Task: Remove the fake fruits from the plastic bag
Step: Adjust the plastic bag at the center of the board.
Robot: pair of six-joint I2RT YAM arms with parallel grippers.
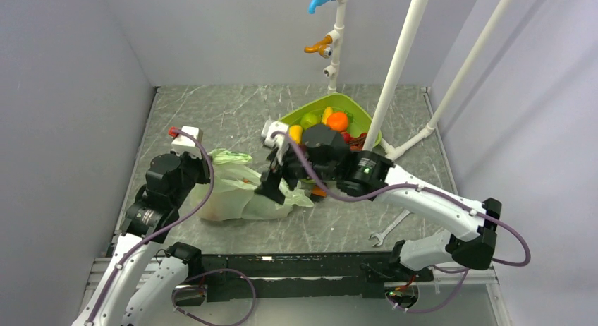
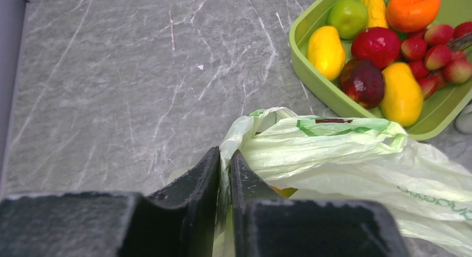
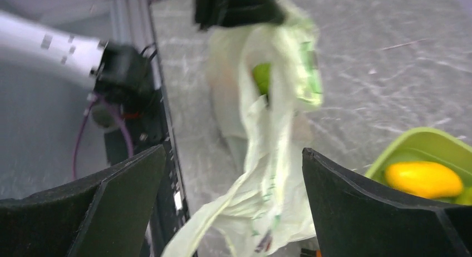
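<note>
Bag (image 1: pixel 229 199) lies crumpled on the table (image 1: pixel 211 114), left of centre. Its left edge is pinched by the left gripper (image 2: pixel 224 159), fingers pressed together on the film. A green fruit (image 3: pixel 261 78) shows inside, and an orange piece (image 2: pixel 284 191) peeks out just beside the clamped fold. The right gripper (image 3: pixel 234 151) hangs over the bag's right end, jaws spread wide, with a loose strip of film between them touching neither finger. Further right, the tray (image 1: pixel 363 116) holds yellow, orange and red fruits.
</note>
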